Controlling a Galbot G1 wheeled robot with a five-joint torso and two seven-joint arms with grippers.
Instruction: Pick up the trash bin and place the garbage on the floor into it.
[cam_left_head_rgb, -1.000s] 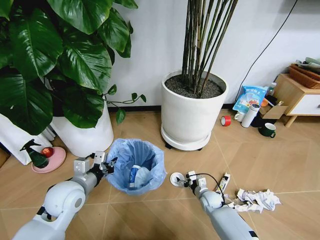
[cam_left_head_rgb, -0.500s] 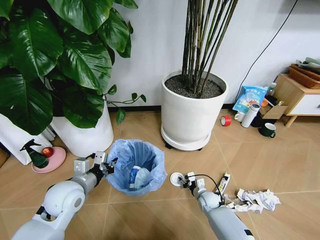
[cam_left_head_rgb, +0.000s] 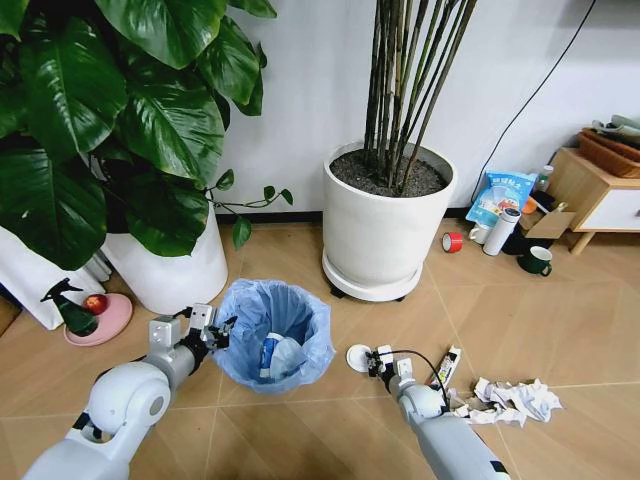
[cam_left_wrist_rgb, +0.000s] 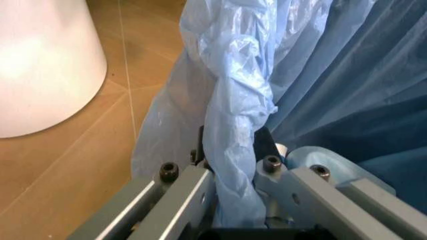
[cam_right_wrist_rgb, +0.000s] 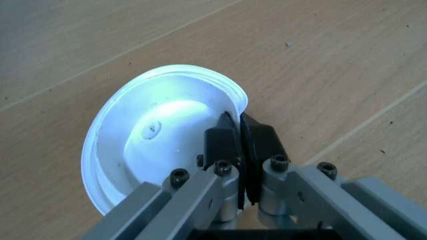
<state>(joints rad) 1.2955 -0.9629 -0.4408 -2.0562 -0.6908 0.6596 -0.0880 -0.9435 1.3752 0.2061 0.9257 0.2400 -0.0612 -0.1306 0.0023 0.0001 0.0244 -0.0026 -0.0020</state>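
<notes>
The trash bin (cam_left_head_rgb: 272, 340), with a light-blue bag over its rim, stands on the floor (cam_left_head_rgb: 300, 430) between my arms. My left gripper (cam_left_head_rgb: 207, 330) is shut on its near-left rim, and the left wrist view shows the bag (cam_left_wrist_rgb: 233, 95) pinched in that gripper (cam_left_wrist_rgb: 230, 150). A white-blue bottle (cam_left_head_rgb: 267, 351) and a pale tissue (cam_left_head_rgb: 288, 355) lie inside the bin. Just right of the bin, my right gripper (cam_left_head_rgb: 373, 360) is shut on the edge of a white round disc (cam_left_head_rgb: 357, 357). The right wrist view shows this gripper (cam_right_wrist_rgb: 238, 131) clamping the disc (cam_right_wrist_rgb: 153, 150). Crumpled white paper (cam_left_head_rgb: 512, 400) and a small carton (cam_left_head_rgb: 447, 366) lie further right.
A big white plant pot (cam_left_head_rgb: 385, 230) stands behind the bin and another (cam_left_head_rgb: 170, 270) at its left. A green spray bottle (cam_left_head_rgb: 65, 308) and pink dish (cam_left_head_rgb: 100, 320) sit far left. A blue snack bag (cam_left_head_rgb: 500, 195), red tape roll (cam_left_head_rgb: 452, 241), mug (cam_left_head_rgb: 536, 260) and wooden cabinet (cam_left_head_rgb: 595, 195) are back right.
The right gripper and the white disc have shifted slightly to the right on the floor. The left gripper and the bin have stayed put.
</notes>
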